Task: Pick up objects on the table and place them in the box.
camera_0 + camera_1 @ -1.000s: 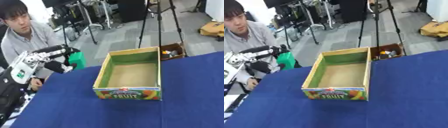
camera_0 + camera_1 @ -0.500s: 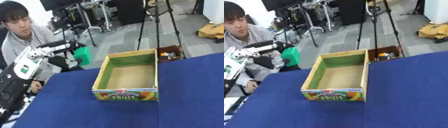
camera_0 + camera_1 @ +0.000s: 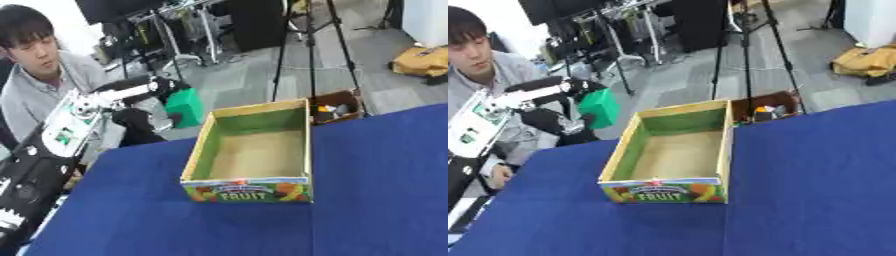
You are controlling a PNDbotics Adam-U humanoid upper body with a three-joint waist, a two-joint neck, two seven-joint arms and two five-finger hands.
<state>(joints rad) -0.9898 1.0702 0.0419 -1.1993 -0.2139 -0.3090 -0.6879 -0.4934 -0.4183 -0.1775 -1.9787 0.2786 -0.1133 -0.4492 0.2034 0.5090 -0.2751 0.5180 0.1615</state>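
Left hand holds a green block above the table's far-left corner.

The left hand [image 3: 553, 102] has its fingers curled round the green block [image 3: 599, 106], which stands roughly upright; its lower part is blurred. The open box [image 3: 671, 155] sits on the blue table [image 3: 815, 190] near the far edge, long axis running front to back, "FRUIT" label facing forward. The right hand is out of view.

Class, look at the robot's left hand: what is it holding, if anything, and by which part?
The left hand holds a green block, fingers curled round its left side, lifted above the table's far-left edge. Exact contact points cannot be told.
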